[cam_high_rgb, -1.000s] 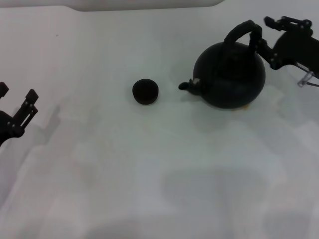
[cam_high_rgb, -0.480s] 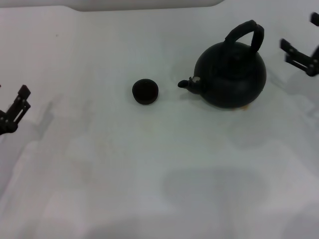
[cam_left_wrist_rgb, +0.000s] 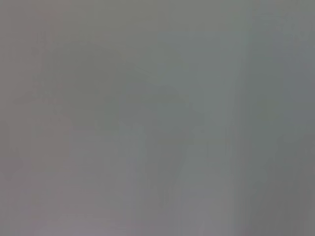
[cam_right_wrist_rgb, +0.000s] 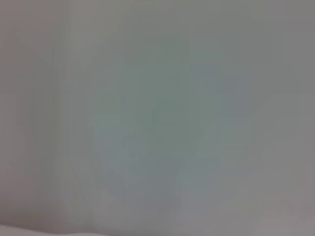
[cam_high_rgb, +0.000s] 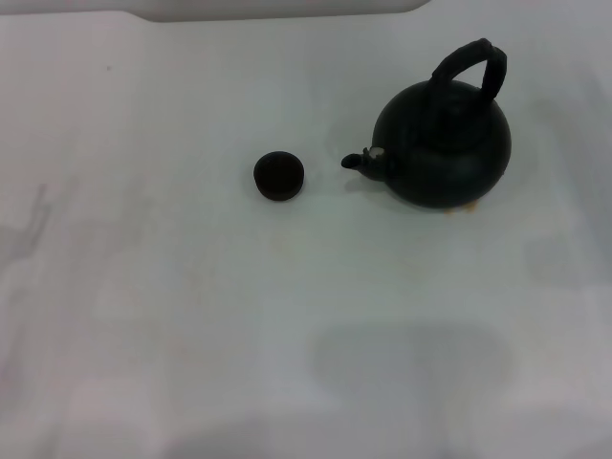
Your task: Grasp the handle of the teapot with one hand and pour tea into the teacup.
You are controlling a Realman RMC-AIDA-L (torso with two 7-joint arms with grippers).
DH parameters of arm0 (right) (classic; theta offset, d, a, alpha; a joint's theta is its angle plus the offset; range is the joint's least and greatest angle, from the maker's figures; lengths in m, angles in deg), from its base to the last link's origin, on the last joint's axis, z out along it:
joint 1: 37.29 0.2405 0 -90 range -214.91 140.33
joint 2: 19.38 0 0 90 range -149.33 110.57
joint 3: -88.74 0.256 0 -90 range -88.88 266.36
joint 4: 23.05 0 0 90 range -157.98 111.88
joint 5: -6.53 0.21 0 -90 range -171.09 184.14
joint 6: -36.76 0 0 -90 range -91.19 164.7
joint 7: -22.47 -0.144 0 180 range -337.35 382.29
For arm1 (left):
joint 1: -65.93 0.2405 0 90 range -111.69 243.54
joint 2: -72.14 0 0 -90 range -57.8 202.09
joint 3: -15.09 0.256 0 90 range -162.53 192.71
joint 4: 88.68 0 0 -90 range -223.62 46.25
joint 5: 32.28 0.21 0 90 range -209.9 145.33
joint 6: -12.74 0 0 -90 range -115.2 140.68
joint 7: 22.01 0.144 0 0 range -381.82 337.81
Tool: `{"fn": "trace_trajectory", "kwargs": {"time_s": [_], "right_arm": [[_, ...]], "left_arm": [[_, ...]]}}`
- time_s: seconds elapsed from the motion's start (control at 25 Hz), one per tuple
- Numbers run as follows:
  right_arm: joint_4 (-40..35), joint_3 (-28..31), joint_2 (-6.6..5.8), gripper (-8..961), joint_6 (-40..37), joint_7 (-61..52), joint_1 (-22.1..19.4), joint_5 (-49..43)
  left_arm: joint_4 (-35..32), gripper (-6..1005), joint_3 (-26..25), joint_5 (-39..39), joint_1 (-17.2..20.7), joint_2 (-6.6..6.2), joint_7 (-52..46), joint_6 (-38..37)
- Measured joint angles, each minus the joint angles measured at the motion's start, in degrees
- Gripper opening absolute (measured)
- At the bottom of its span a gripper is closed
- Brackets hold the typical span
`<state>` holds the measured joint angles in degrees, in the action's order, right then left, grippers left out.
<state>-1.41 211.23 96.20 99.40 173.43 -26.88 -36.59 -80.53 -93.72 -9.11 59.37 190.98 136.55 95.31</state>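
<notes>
A white table (cam_high_rgb: 191, 316) fills the head view, matte and bare in the near part, with soft grey shadows lying across it toward the front and at both sides. Farther back, near the middle, sits the cup (cam_high_rgb: 279, 176), a small round dark thing, low and without a handle. To its right and a little apart stands the teapot (cam_high_rgb: 443, 143), round, matte black and much larger than the cup, its short spout (cam_high_rgb: 363, 162) pointing toward the cup. The handle (cam_high_rgb: 469, 67) arches upright over the pot's top, with nothing gripping it. At the far edge a paler band runs along the table. Neither gripper shows, so whether they are open or closed cannot be told; both wrist views give only blank grey.
</notes>
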Motion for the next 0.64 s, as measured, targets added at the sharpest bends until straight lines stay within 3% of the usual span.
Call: {"fn": "trace_trajectory", "kwargs": {"time_s": [0.36,0.64], "right_arm": [[-0.6,0.9,-0.03,876,0.2,0.0,-1.9,2.7],[-0.9,1.0,0.24,876,4.1,0.1,-3.1,5.7]], "left_arm": [[0.0,740,0.0,-14.4,0.6,-0.14,0.9,3.1],[0.2,740,0.0,-15.3,-0.6,-0.91,0.9,0.3]]}}
